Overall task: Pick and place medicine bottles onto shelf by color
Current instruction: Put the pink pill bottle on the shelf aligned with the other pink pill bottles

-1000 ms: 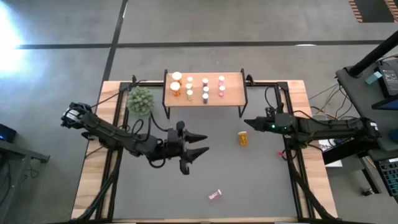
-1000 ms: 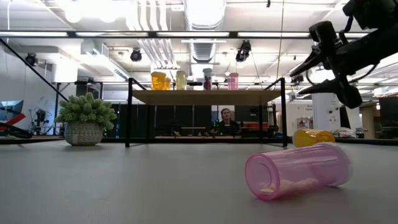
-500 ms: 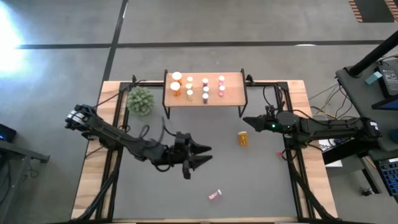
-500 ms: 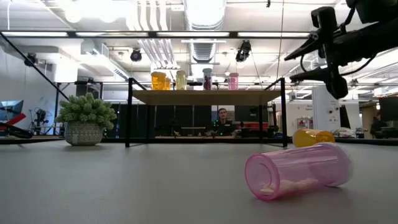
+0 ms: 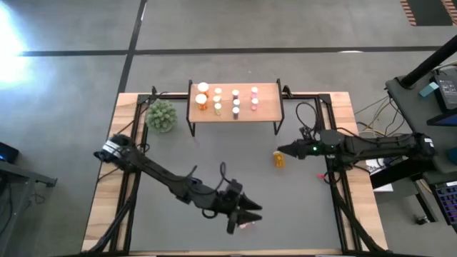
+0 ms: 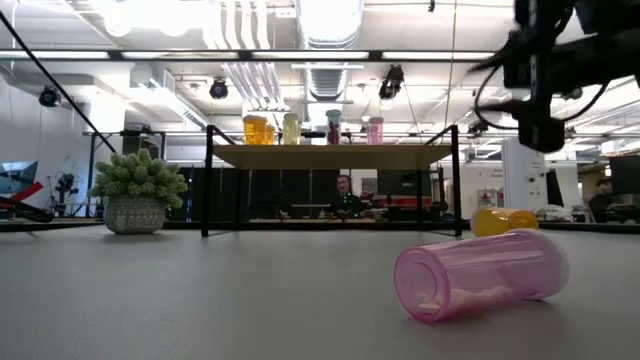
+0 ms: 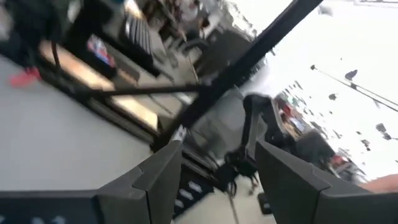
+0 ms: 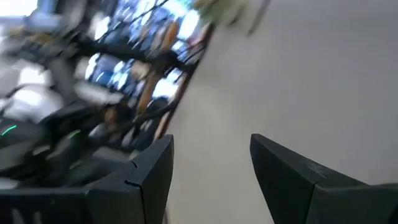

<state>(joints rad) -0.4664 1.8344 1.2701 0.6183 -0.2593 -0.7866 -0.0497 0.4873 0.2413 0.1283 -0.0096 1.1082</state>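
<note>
A pink bottle [image 5: 248, 224] lies on its side near the table's front edge; it also shows in the low view [image 6: 480, 275]. An orange bottle [image 5: 278, 158] lies on its side at mid-right, also in the low view [image 6: 505, 220]. The light-wood shelf [image 5: 268, 96] stands at the far edge with several white-capped bottles upright on it in orange, yellowish, dark and pink groups [image 6: 291, 128]. My left gripper [image 5: 248, 209] is open and empty, just on the far side of the pink bottle. My right gripper [image 5: 280, 150] is open and empty, right by the orange bottle's far end.
A green bushy plant in a pot [image 5: 161, 116] stands left of the shelf. The grey tabletop [image 5: 178, 235] has wooden edges. People sit in the room behind the shelf [image 6: 345, 195].
My left gripper has swung toward the table's near edge and right, ending close by the pink bottle, still open. My right gripper has shifted a little toward the near edge, toward the orange bottle. Both bottles lie where they were.
</note>
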